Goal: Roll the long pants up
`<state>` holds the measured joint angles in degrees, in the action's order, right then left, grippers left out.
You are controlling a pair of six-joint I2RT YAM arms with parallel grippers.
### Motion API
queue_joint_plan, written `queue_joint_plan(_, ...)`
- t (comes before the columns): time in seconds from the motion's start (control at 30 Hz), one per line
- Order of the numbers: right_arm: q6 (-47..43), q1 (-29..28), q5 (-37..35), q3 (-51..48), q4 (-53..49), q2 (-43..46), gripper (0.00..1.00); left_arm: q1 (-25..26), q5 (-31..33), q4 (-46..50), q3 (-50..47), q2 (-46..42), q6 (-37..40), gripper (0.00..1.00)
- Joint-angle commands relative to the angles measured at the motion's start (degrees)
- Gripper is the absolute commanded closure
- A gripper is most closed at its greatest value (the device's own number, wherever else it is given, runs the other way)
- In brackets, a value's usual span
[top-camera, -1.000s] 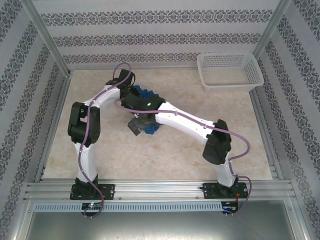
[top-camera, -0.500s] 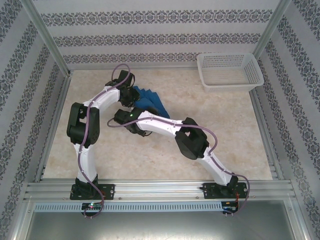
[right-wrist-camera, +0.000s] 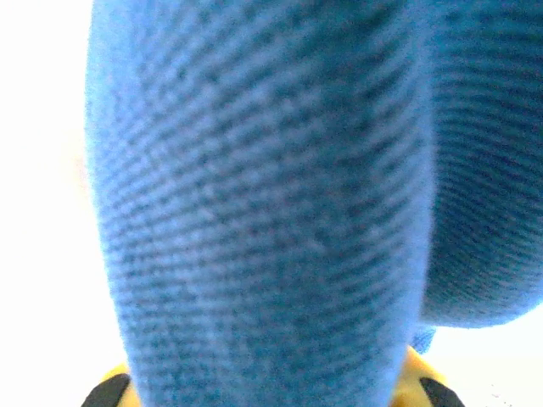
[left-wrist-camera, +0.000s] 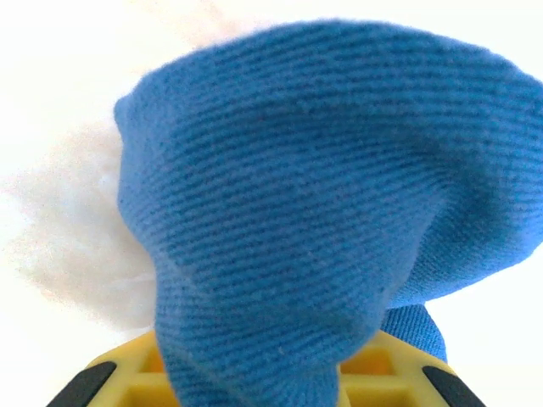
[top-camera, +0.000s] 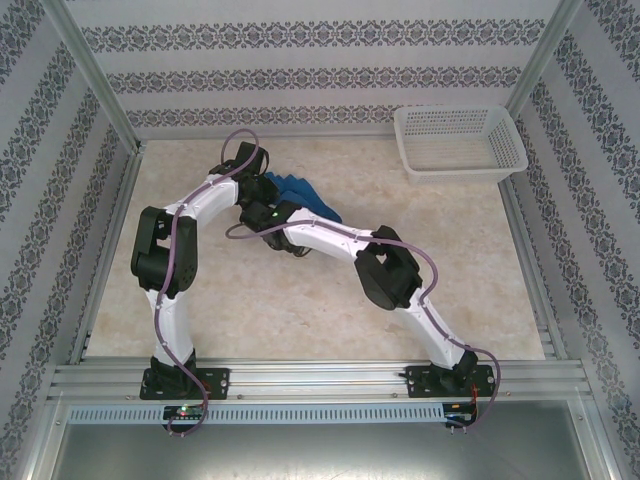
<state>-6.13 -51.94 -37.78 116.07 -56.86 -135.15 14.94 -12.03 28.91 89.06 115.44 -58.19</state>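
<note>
The long pants [top-camera: 303, 197] are held bunched in both my grippers over the table [top-camera: 250, 300], toward 11 o'clock from its centre. Their long axis is running from 10 o'clock to 4 o'clock in the top view. Blue cloth is between the fingers of my left gripper [left-wrist-camera: 267, 390], and its jaws are nearly closed on it. Blue cloth is also draping over my right gripper [right-wrist-camera: 267, 392], covering the fingertips, so I cannot tell whether that pair of jaws is spread or pinching.

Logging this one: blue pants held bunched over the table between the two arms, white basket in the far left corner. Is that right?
Not quite. The top external view shows the white basket in the far right corner, not the left. The rest holds: the long pants are held bunched over the table between the two arms.
</note>
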Motion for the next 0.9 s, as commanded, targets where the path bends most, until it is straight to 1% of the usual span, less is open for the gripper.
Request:
queue_joint_plan(0.0, 2.5, 4.1, 11.1, -3.0, 4.6, 0.9, 1.0, 1.4, -6.9, 7.9, 2.5, -3.9, 3.4, 0.21)
queue_joint_plan(0.03, 3.8, 4.7, 14.2, -4.2, 4.9, 2.2, 1.0, 1.3, -6.6, 8.7, 3.7, -3.7, 3.8, 0.01)
queue_joint_plan(0.17, 8.8, 8.3, 26.6, -9.1, 6.2, 6.9, 1.0, -0.1, -6.1, 11.3, 9.4, -2.5, 5.3, 0.0)
queue_joint_plan(0.3, 14.2, 13.5, 42.8, -11.3, 6.4, 9.1, 1.0, -1.3, -4.9, 13.3, 13.5, -2.2, 6.3, 0.0)
queue_joint_plan(0.43, 21.0, 19.6, 66.1, -12.4, 9.0, 8.1, 1.0, -1.5, -4.9, 13.4, 13.9, -2.1, 6.5, 0.0)
queue_joint_plan(0.47, 22.5, 20.8, 70.6, -12.4, 9.5, 7.3, 1.0, -1.5, -5.2, 12.9, 13.3, -2.1, 6.4, 0.0)
queue_joint_plan(0.53, 23.6, 22.0, 76.6, -11.8, 9.6, 5.6, 1.0, -1.5, -5.9, 11.5, 11.7, -2.1, 5.7, 0.0)
queue_joint_plan(0.67, 24.7, 22.9, 85.6, -10.5, 8.8, 2.3, 1.0, -1.5, -7.2, 7.6, 8.7, -2.1, 5.0, 0.0)
queue_joint_plan(0.87, 26.7, 23.1, 92.6, -13.5, 12.2, 1.8, 1.0, -1.4, -8.0, -0.3, 5.0, -1.9, 4.7, 0.0)
